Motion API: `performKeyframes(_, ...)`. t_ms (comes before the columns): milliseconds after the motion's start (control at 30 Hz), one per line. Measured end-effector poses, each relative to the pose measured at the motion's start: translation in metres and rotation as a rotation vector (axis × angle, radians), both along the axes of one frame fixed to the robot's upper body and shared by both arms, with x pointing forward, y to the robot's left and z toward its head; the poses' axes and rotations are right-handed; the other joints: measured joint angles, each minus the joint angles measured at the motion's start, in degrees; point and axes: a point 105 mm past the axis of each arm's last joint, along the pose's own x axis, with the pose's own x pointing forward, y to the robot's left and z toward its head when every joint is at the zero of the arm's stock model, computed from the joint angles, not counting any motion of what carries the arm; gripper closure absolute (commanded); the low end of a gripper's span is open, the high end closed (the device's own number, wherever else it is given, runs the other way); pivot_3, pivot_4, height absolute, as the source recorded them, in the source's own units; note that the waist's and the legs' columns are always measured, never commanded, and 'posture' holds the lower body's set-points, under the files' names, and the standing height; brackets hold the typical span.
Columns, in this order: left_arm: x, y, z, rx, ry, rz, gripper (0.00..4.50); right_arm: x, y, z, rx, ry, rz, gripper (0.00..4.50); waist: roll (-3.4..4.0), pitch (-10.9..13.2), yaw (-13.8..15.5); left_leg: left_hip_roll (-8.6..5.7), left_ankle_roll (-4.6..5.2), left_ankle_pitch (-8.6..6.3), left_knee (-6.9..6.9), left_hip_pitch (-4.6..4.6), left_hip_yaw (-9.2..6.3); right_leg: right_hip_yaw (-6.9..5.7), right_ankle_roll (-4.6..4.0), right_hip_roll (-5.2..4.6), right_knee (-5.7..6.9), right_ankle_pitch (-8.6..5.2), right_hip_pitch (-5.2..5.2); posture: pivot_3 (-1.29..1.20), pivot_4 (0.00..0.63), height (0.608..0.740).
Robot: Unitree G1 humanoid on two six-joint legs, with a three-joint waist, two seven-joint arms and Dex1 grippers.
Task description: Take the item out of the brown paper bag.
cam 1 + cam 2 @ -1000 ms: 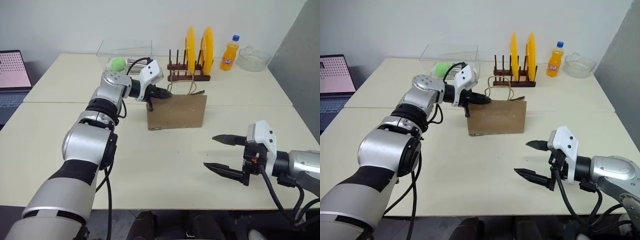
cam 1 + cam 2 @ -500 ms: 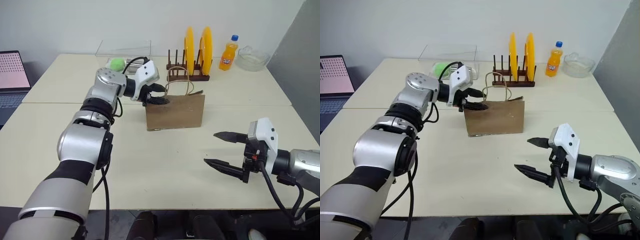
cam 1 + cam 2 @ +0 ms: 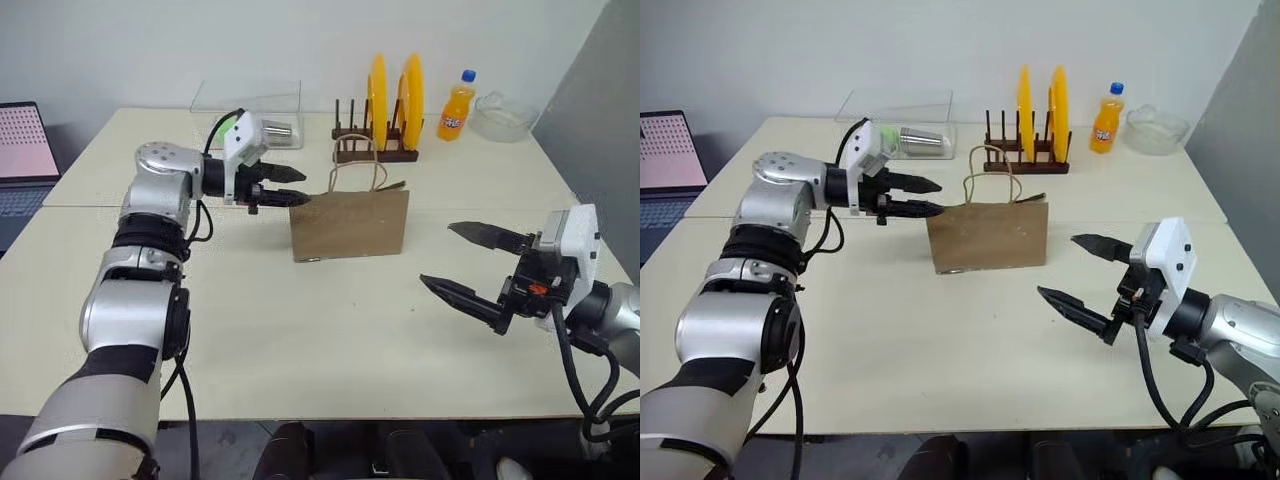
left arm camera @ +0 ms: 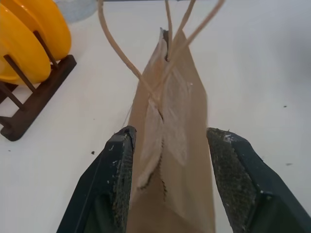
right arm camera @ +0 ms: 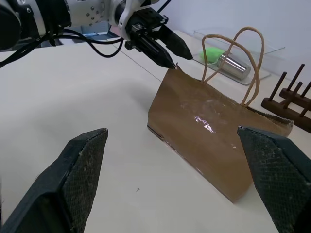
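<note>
- The brown paper bag [image 3: 349,226] stands upright on the table [image 3: 300,330]; its top is pressed nearly flat, so the mouth looks close to shut
- The cola bottle cannot be seen; judging by the task, it sits inside the bag, hidden by the paper walls
- The bag looks light, thin and floppy: it would likely crumple or slide if pushed, and its twisted loop handles [image 3: 358,170] are thin and would tip it if pulled sideways
- The best hold on the bag is probably the top rim of one wall, or a handle, to spread the mouth while the other side is steadied
- The bottle itself should be stiff, smooth and rather slippery, light enough for one gripper; the neck under the cap or the waist at the label looks the safest place to pinch
- The left gripper [image 3: 288,187] is part open and holds nothing; in its wrist view the narrow end edge of the bag lies between its two fingers [image 4: 116,189], just ahead of the tips, with a gap on each side
- From the head view those fingertips sit just beside the bag's upper corner, apart from the paper or barely so
- The right gripper [image 3: 470,265] is spread wide and empty, well apart from the bag, with the bag's broad face lying ahead between its fingers [image 5: 80,165]
</note>
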Motion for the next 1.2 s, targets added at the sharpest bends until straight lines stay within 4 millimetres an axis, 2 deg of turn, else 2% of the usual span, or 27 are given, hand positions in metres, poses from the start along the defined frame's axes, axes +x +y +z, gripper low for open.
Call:
performKeyframes(33,-0.001,0.006,0.003,-0.016,0.004,0.023,2.03,0.000,-0.001,0.001,0.001,-0.003,-0.010,0.00,0.00,0.00,-0.01,0.00,0.00,0.00,0.00,0.01,0.00,0.00,0.01,0.00,0.00,0.00,0.00,0.00,0.150,0.740)
performKeyframes(133,0.000,0.019,0.012,-0.063,-0.016,0.107,2.58,0.000,-0.003,-0.003,0.002,0.010,-0.037,0.00,0.01,-0.01,0.14,-0.01,0.00,0.00,0.00,0.06,0.00,0.01,0.02,-0.01,-0.01,-0.01,0.05,0.00,0.150,0.740)
performKeyframes(333,0.016,0.023,0.011,-0.037,-0.120,0.258,4.46,-0.001,-0.004,-0.005,-0.013,0.021,-0.064,0.00,-0.01,-0.01,0.55,-0.02,0.00,0.00,0.01,0.06,0.02,0.02,0.00,-0.03,-0.05,0.00,0.08,0.00,0.150,0.740)
performKeyframes(600,0.033,-0.017,-0.002,0.007,-0.170,0.218,4.48,-0.001,-0.007,-0.008,-0.023,0.036,-0.083,0.00,-0.02,-0.02,0.52,-0.03,0.00,0.00,0.01,0.05,0.08,0.02,0.00,-0.02,-0.05,0.01,0.08,0.00,0.150,0.740)
performKeyframes(767,0.036,-0.040,-0.011,0.115,-0.180,0.138,4.48,-0.002,-0.010,-0.008,-0.019,0.038,-0.091,0.00,-0.02,-0.01,0.34,-0.03,0.01,-0.01,0.00,0.06,0.14,0.06,0.00,-0.01,-0.05,0.01,0.07,0.00,0.150,0.740)
performKeyframes(900,0.026,-0.048,-0.024,0.226,-0.128,0.012,4.48,-0.004,-0.013,-0.010,-0.036,0.053,-0.104,0.00,-0.02,-0.01,0.22,-0.01,0.01,-0.01,-0.01,0.07,0.12,0.06,0.02,0.05,-0.04,-0.01,0.07,0.00,0.150,0.740)
performKeyframes(1033,0.015,-0.053,-0.022,0.294,-0.092,-0.108,4.48,-0.007,-0.016,-0.008,-0.049,0.049,-0.108,0.00,-0.02,-0.02,0.23,-0.01,0.01,-0.01,-0.01,0.08,0.13,0.07,0.06,0.06,-0.05,-0.03,0.08,0.00,0.150,0.740)
performKeyframes(1200,0.006,-0.054,-0.026,0.303,-0.009,-0.179,4.48,-0.011,-0.018,-0.013,-0.063,0.086,-0.104,0.00,-0.02,-0.02,0.22,-0.01,0.02,-0.01,-0.01,0.08,0.13,0.07,0.10,0.08,-0.05,-0.05,0.08,0.00,0.150,0.740)
